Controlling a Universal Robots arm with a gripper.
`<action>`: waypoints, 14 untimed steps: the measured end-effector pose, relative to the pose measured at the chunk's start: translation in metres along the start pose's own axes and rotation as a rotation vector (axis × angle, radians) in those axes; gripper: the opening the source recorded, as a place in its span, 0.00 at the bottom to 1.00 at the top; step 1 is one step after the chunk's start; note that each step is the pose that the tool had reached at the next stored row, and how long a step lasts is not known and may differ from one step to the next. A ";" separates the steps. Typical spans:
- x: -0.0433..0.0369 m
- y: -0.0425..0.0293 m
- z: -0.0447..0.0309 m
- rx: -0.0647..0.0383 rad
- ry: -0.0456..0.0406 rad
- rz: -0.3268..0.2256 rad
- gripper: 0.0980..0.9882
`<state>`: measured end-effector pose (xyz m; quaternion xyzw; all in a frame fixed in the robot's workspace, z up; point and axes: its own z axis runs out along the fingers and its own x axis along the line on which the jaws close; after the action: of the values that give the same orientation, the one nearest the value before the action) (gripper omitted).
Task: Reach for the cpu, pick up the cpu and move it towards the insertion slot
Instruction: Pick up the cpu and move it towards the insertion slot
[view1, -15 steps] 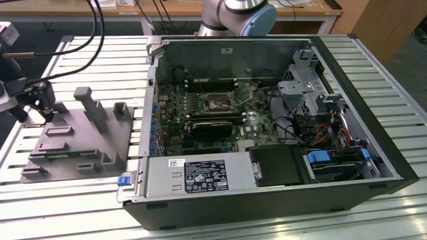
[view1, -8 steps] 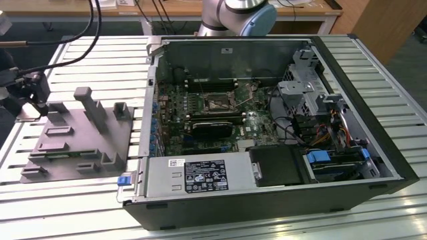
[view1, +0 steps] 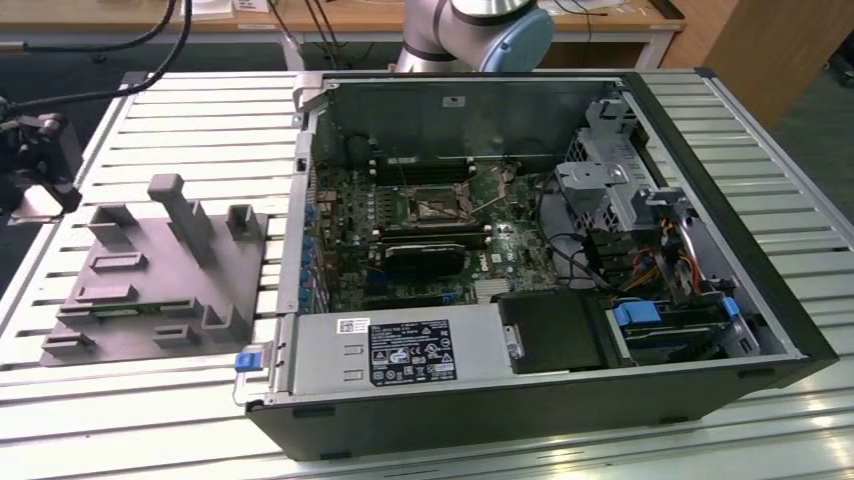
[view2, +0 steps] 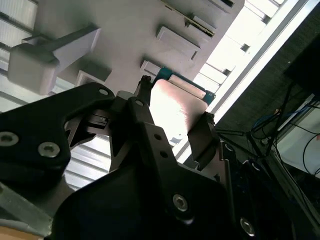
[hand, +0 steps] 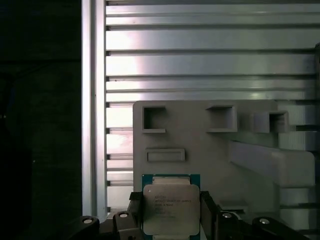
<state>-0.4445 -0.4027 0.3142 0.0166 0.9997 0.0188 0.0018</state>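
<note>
The cpu (hand: 170, 207) is a small square chip with a silvery top and a teal rim. It sits between my gripper's (hand: 171, 220) two dark fingers, which press on its opposite sides. In the second wrist view the cpu (view2: 176, 105) shines pale between the fingers (view2: 204, 134), over the near edge of the grey plastic tray (view2: 125, 30). In the exterior view my gripper (view1: 40, 190) hangs at that view's far left, beside the tray (view1: 147, 270). The insertion slot (view1: 434, 207), a dark square socket in a metal frame, lies on the motherboard inside the open computer case.
The grey tray (hand: 215, 145) carries upright posts and blocks (view1: 180, 215). The open case (view1: 534, 250) fills the exterior view's middle and right, with a power supply (view1: 400, 355), drive cage (view1: 627, 190) and cables. Both rest on a ribbed metal table (view1: 174, 120).
</note>
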 end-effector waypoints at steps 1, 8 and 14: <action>0.0000 0.0002 -0.0044 0.000 -0.0004 0.000 0.50; -0.0001 0.0013 -0.0335 0.000 -0.0035 0.000 0.50; -0.0002 0.0022 -0.0569 0.000 -0.0060 0.000 0.50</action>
<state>-0.4445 -0.4026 0.3712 0.0165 0.9997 0.0188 0.0048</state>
